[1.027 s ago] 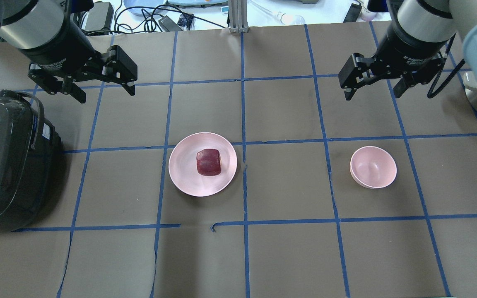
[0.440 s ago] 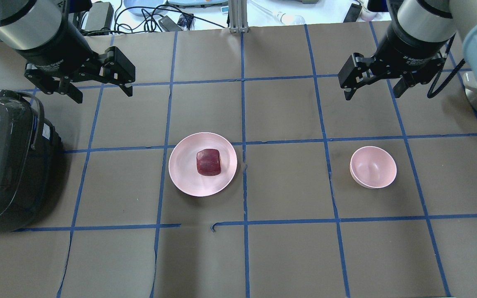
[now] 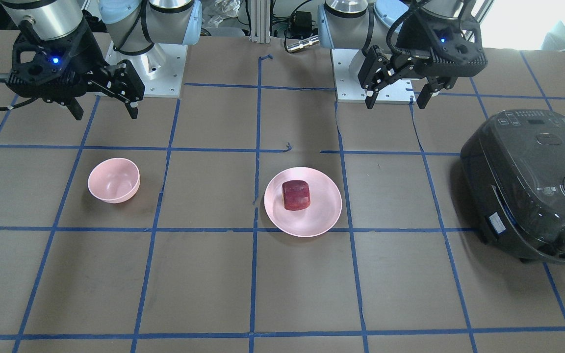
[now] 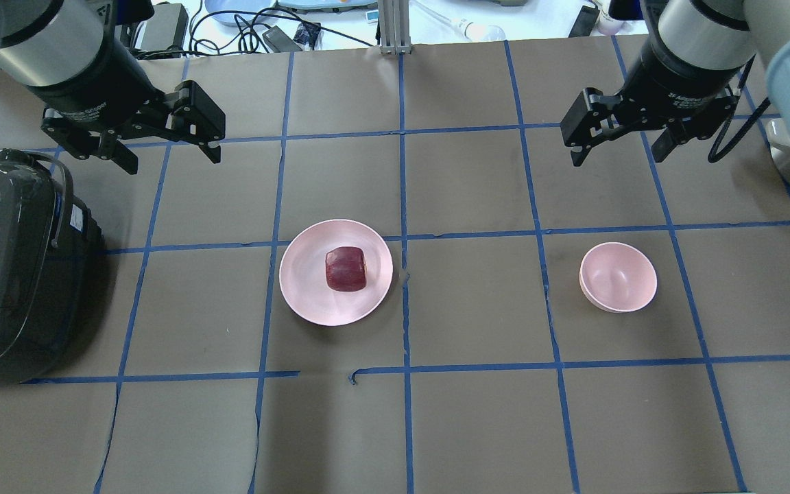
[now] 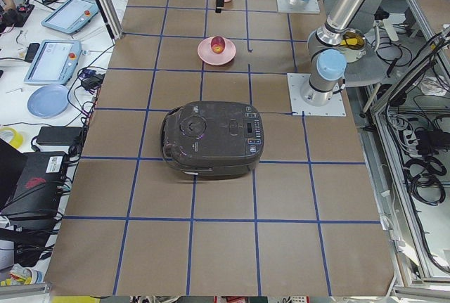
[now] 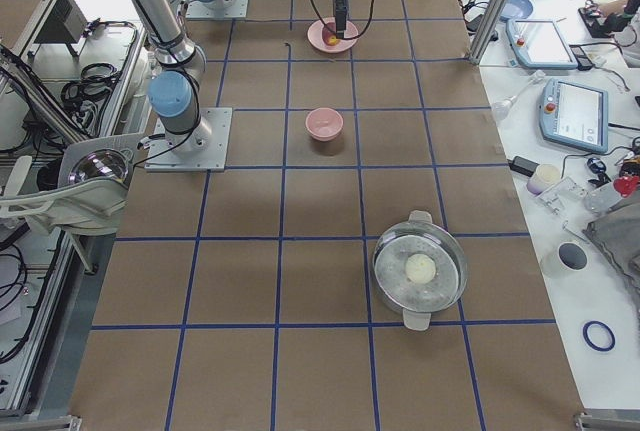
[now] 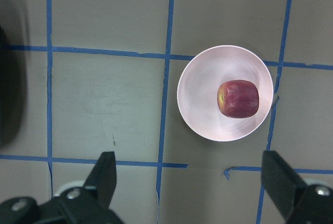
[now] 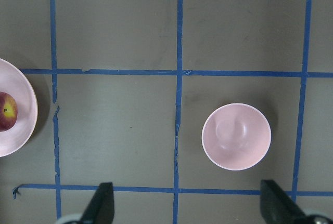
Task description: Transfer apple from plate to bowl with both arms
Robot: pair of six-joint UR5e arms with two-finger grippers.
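The dark red apple lies on the wide pink plate near the table's middle; both also show in the front view, apple and plate. The small deep pink bowl stands empty to the plate's right. My left gripper is open and empty, raised beyond and left of the plate. In its wrist view the apple sits on the plate. My right gripper is open and empty, raised beyond the bowl, which shows in its wrist view.
A black rice cooker stands at the table's left edge, near my left arm. A metal pot with a glass lid stands far out on my right side. Blue tape lines grid the brown table cover.
My left gripper has shifted very slightly to the left. The right gripper, apple, plate and bowl have not moved.
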